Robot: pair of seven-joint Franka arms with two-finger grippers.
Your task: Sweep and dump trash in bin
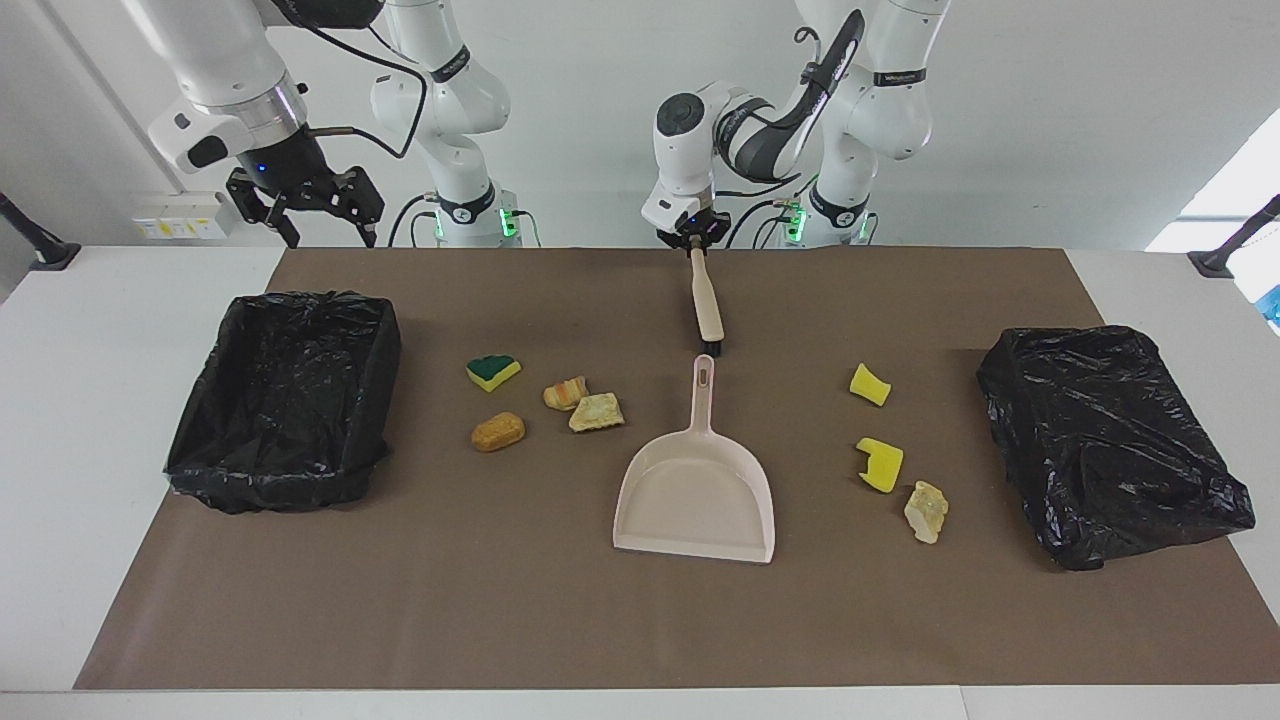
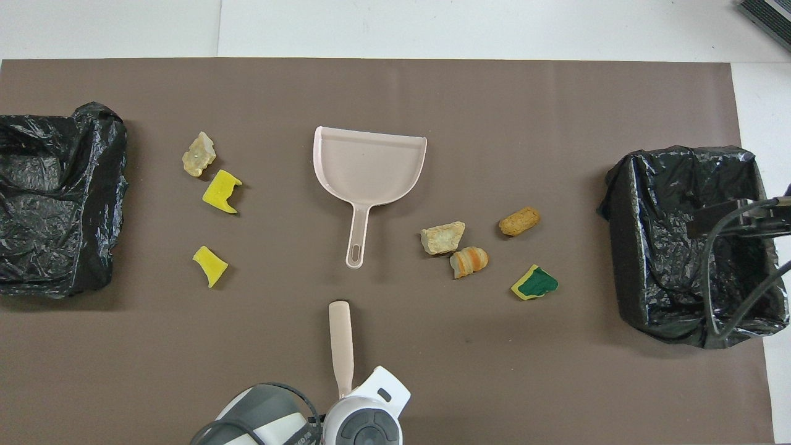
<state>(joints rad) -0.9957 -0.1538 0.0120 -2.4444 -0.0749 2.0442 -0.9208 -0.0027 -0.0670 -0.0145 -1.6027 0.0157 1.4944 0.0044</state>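
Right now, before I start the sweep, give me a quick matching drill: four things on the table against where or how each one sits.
Things:
1. hand brush
2. dustpan
3. green-topped sponge scrap
4. right gripper

States:
A. open in the air, near the lined bin at the right arm's end
B. flat on the mat, handle pointing toward the robots
C. held at its handle end by the left gripper
D. on the mat between that bin and the dustpan

Pairs: 1-C, 2-B, 3-D, 4-A

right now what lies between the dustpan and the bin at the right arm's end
In the facing view, four scraps lie on the mat between the dustpan and that bin.
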